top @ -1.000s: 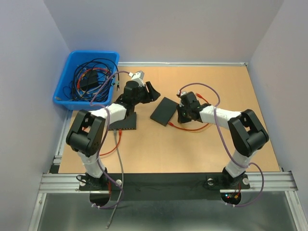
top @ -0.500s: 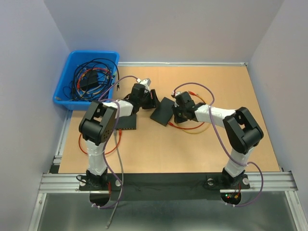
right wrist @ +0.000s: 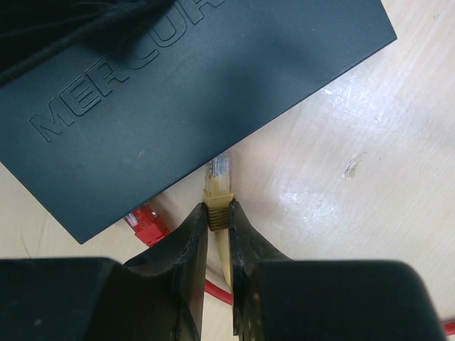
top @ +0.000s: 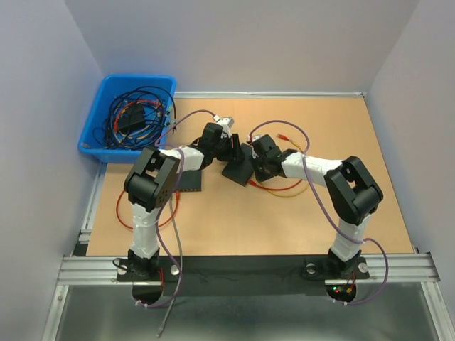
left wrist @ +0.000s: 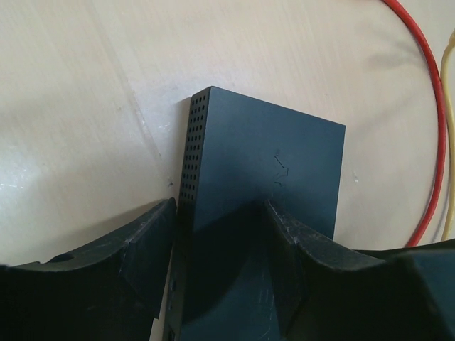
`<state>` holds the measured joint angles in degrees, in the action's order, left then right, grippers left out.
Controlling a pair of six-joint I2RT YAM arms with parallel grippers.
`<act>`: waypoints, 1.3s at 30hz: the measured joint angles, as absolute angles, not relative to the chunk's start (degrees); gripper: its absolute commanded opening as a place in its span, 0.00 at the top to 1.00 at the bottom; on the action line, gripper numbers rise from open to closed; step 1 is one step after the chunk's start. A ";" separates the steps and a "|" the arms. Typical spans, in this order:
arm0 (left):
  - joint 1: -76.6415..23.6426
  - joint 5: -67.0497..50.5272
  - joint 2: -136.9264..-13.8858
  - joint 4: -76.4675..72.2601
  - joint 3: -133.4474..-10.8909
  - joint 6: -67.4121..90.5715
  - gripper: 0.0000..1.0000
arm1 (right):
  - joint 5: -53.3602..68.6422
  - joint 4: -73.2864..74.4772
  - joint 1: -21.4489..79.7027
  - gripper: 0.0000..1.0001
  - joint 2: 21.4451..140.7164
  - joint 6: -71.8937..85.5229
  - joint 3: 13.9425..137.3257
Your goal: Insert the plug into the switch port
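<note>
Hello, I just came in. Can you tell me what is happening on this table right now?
Two robot arms work on a black network switch in the middle of the table. The left claw straddles one end of the switch, its jaws on either side. The right claw is shut on a yellow plug, its tip close to the switch's edge but not yet in a port. A red plug already sits at that edge.

Raised "MERCUR…" lettering is showing on top of the dark switch [right wrist: 178,106], rest of brand cut off by frame edge.
</note>
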<state>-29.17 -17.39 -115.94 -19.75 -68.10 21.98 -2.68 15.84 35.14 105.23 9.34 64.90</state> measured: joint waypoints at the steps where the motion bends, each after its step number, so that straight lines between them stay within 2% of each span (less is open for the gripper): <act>1: -29.26 -17.43 -116.01 -19.70 -68.27 21.80 0.38 | -2.85 16.03 35.27 1.00 105.30 9.19 65.08; 24: -29.34 -20.14 -116.31 -20.53 -68.23 16.75 0.38 | -3.79 23.68 38.33 1.00 107.02 3.44 70.15; 39: -28.32 -20.10 -116.31 -28.51 -64.18 17.63 0.38 | -3.97 33.95 38.46 1.00 113.36 2.83 81.34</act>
